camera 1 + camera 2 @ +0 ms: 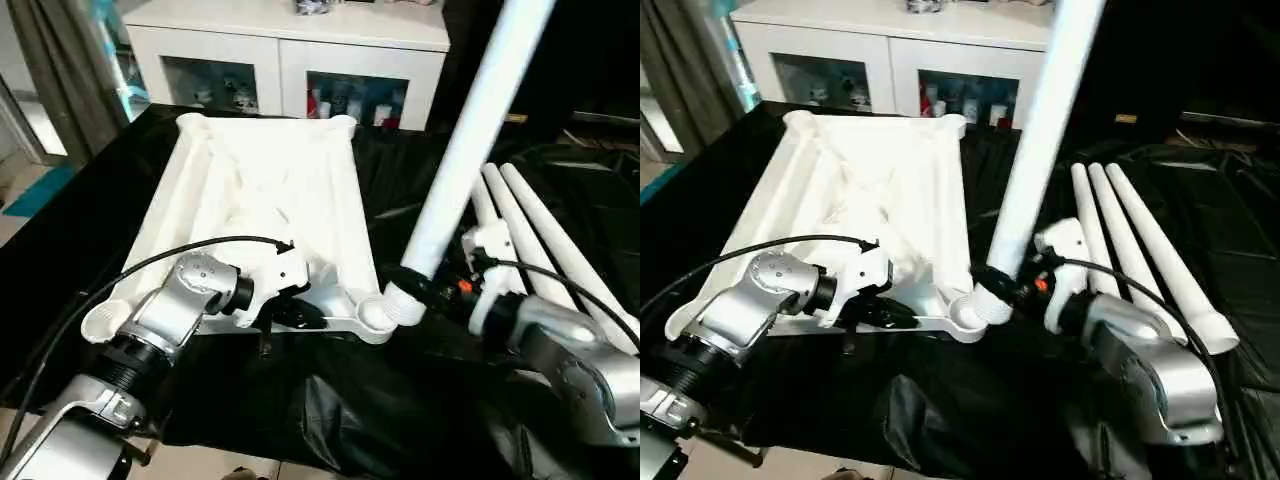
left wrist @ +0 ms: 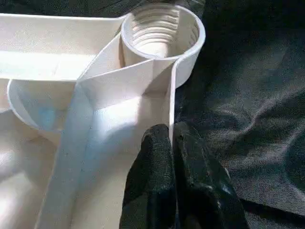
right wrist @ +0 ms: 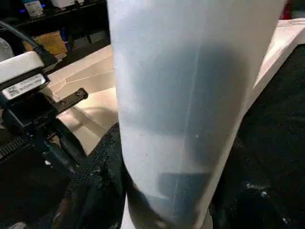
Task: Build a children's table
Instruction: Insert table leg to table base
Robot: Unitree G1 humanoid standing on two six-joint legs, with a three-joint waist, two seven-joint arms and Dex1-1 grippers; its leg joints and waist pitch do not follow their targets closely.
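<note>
Left eye view: large white rectangular plastic tabletop point(image 1: 265, 190) upside down on black cloth point(image 1: 400, 400), ribbed underside up, stretching away ahead of both grippers. Beyond its far edge, white cabinet with glass doors point(image 1: 290, 60). Held leg, a long white tapered plastic tube point(image 1: 470, 140), rising steeply up and away from the right gripper point(image 1: 425, 288), lower end set at the round threaded corner socket point(image 1: 378, 315) just left of those black fingers, clamped round the tube near its base. Three spare white tube legs point(image 1: 1140, 250) lying side by side on the cloth just beyond the bent silver right forearm. Left forearm angled in from the near left, left gripper point(image 1: 290, 312) reaching to the tabletop's near edge, black fingertips point(image 2: 159, 157) pinched together on a thin upright rib beside that socket.
</note>
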